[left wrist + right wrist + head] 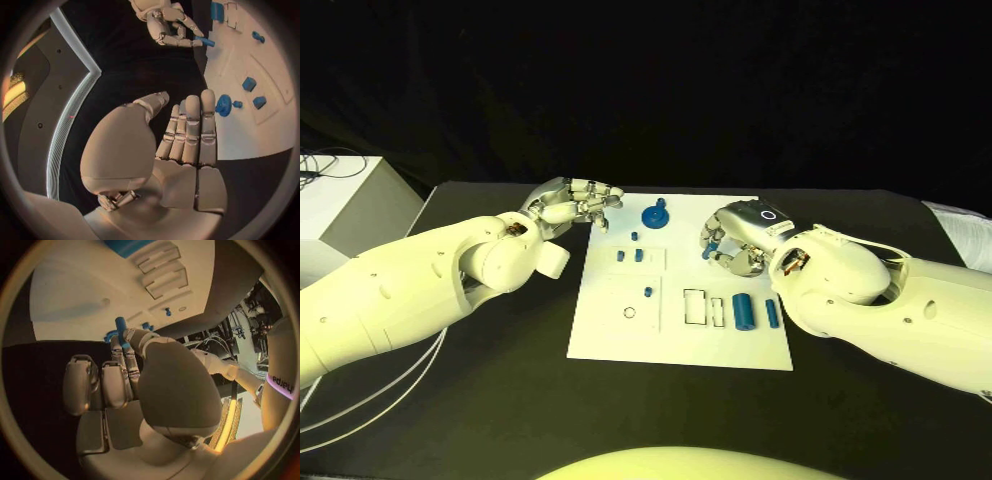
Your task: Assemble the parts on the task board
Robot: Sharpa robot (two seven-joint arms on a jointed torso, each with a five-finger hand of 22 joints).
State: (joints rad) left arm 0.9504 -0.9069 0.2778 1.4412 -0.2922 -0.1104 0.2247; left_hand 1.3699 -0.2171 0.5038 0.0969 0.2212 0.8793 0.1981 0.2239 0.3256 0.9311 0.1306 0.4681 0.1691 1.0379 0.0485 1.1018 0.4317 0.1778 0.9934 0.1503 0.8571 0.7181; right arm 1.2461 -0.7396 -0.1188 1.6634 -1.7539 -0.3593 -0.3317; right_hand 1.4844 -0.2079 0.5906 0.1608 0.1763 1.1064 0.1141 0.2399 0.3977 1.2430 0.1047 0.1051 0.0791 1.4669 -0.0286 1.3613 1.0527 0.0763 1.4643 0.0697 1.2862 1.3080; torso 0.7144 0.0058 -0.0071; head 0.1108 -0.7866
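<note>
- Task board [610,335], a white plate, lay in the middle of the black table [473,400], long side running away from the robot.
- Left hand [571,206] hung at the board's far left corner, off its edge over the table. Fingers lay straight and close together in the left wrist view [190,127], thumb alongside; nothing was held in them.
- Right hand [737,240] hovered over the board's right half, toward the far end. It pinched a small blue rod [120,329] between thumb and fingertips; the other fingers [94,382] lay curled beside it. The same rod showed in the left wrist view [204,41] at the right hand's fingertips.
- A round blue part with a knob [655,214] stood on the board near its far edge, between the 2 hands, touched by neither.
- 3 small blue pieces sat just nearer than it: 1 [635,236] alone and 2 [630,256] side by side within an outlined rectangle.
- A small blue peg [648,292] stood in the board's middle, with a small dark ring or hole [630,313] just nearer the robot; which of the 2 it was could not be told.
- Toward the right edge, outlined slots [704,307] lay beside a blue cylinder [744,312] and a thinner blue bar [772,312], both lying flat and apart from each other.
- A white box [343,205] stood beyond the table's left edge.
</note>
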